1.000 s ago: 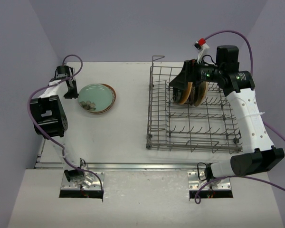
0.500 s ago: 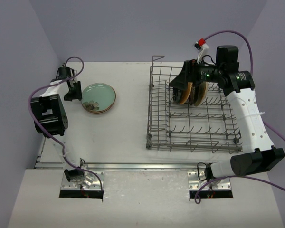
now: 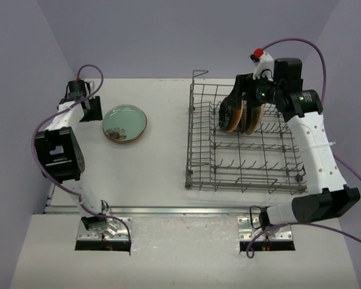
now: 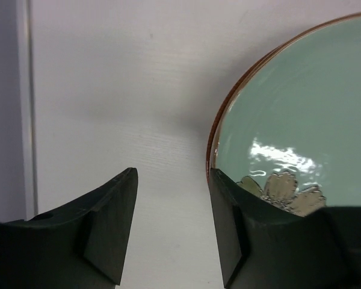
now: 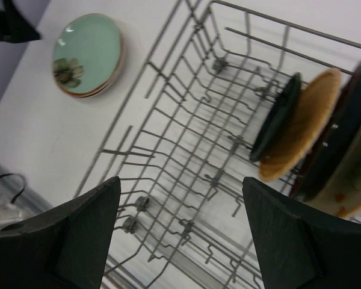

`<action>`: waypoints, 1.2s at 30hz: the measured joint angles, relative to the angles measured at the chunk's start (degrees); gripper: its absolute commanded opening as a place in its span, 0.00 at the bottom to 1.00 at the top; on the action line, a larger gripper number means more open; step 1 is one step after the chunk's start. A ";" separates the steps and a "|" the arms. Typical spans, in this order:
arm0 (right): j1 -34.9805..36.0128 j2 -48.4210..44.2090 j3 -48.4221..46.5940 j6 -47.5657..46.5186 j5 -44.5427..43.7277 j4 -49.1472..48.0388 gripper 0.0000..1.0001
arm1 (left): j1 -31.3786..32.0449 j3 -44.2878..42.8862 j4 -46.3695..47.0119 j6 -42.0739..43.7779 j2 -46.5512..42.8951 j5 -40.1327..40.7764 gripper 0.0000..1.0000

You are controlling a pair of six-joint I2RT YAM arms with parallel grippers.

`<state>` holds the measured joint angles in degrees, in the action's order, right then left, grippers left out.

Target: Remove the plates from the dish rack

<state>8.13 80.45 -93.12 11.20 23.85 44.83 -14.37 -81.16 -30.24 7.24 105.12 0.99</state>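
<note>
A pale green plate (image 3: pixel 126 120) with a flower print lies on top of a small stack on the table at the left; it also shows in the left wrist view (image 4: pixel 307 102) and the right wrist view (image 5: pixel 87 51). My left gripper (image 3: pixel 91 110) (image 4: pixel 171 180) is open and empty, just left of the stack. The grey wire dish rack (image 3: pixel 240 162) (image 5: pixel 180 126) stands at the right. A black plate (image 5: pixel 278 117), a tan-orange plate (image 5: pixel 310 117) (image 3: pixel 231 120) and a dark-rimmed plate (image 5: pixel 346 144) stand upright in its far row. My right gripper (image 3: pixel 233 103) (image 5: pixel 180 192) is wide open and empty above them.
A brown-rimmed plate edge (image 4: pixel 215 129) shows under the green plate. A raised wire loop (image 3: pixel 200 75) stands at the rack's far left corner. Purple walls close in the table at the left, back and right. The table's metal front edge (image 3: pixel 168 211) runs before the arm bases.
My left gripper has risen a little beside the plate stack. The green plate now lies flat on the stack. My right gripper has lowered slightly above the rack plates.
</note>
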 measured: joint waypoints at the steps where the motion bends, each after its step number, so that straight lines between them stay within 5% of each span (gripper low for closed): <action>1: -0.25 -0.07 0.11 -0.15 -2.47 0.01 0.80 | 0.02 0.76 0.47 0.05 -2.85 -0.91 0.52; 9: -2.62 -0.69 4.98 -1.56 -22.56 -2.19 0.67 | 11.56 3.54 9.37 2.01 -29.42 -1.10 0.54; 18: -4.45 8.74 3.34 -3.61 -35.83 -4.62 0.61 | 19.30 8.43 8.97 3.07 -31.05 1.88 0.55; 28: -7.43 17.97 1.48 -5.18 -37.32 -6.69 0.54 | 19.56 8.93 7.82 3.61 -31.08 3.50 0.56; 36: -11.97 20.89 2.73 -2.74 -27.50 -8.27 0.49 | 19.61 9.91 7.99 3.97 -31.58 3.90 0.56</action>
<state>-3.84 101.34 -90.39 8.46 -3.65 36.56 5.23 -71.24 -22.25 11.21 73.54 4.88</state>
